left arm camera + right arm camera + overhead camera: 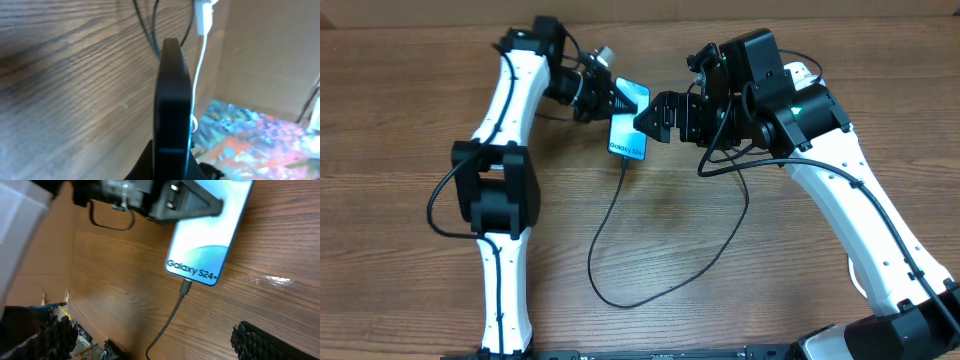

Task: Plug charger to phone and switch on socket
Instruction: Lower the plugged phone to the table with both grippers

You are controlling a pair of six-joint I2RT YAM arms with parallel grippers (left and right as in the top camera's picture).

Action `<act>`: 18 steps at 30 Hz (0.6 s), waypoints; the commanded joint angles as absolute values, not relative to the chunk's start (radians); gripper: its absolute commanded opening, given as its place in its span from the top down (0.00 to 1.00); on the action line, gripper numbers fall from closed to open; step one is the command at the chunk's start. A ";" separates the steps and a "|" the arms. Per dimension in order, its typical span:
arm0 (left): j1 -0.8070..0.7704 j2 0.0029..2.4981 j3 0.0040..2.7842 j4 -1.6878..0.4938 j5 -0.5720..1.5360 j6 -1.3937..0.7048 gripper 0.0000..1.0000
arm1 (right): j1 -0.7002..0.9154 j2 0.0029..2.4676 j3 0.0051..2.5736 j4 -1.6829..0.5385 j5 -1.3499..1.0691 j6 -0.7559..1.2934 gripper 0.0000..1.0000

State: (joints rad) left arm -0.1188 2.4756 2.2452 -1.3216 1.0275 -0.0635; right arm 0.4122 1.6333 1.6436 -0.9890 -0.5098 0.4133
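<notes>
The phone (629,132) has a blue-teal screen with "Galaxy S24+" text and is held tilted above the table. My left gripper (612,98) is shut on its upper end. In the left wrist view the phone (172,100) shows edge-on between the jaws. The charger cable (610,225) is thin and black. Its connector tip (186,286) sits in the bottom edge of the phone (205,235). My right gripper (650,118) is open and empty beside the phone's right edge. The socket is hidden behind my right arm.
The cable (745,200) loops toward the front of the table (620,300), then back up under my right arm. A white cord with a white plug end (202,20) hangs at the top of the left wrist view. A cardboard wall (270,55) stands beyond it.
</notes>
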 commanded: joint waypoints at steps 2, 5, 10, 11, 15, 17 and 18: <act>-0.132 2.519 2.253 -1.317 1.041 0.033 0.96 | 0.408 1.612 1.656 -0.998 -0.470 0.388 0.00; -0.139 2.531 2.253 -1.305 1.032 0.078 0.96 | 0.408 1.612 1.656 -1.001 -0.447 0.388 0.00; -0.149 2.541 2.253 -1.302 0.915 0.077 0.96 | 0.408 1.612 1.656 -1.002 -0.425 0.389 0.00; -0.151 2.545 2.253 -1.305 0.895 0.070 0.96 | 0.408 1.612 1.656 -1.002 -0.419 0.392 0.00; -0.162 2.566 2.253 -1.300 0.882 0.063 0.96 | 0.408 1.612 1.656 -1.001 -0.419 0.392 0.00; -0.168 2.578 2.253 -1.285 0.883 0.045 0.96 | 0.408 1.613 1.656 -1.001 -0.419 0.392 0.00; -0.171 2.586 2.253 -1.276 0.883 0.034 0.96 | 0.408 1.613 1.656 -1.001 -0.419 0.392 0.00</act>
State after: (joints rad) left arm -0.1513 2.5534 2.2448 -1.2858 0.8787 0.0364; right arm 0.4118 1.6333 1.6436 -1.0050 -0.4362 0.3985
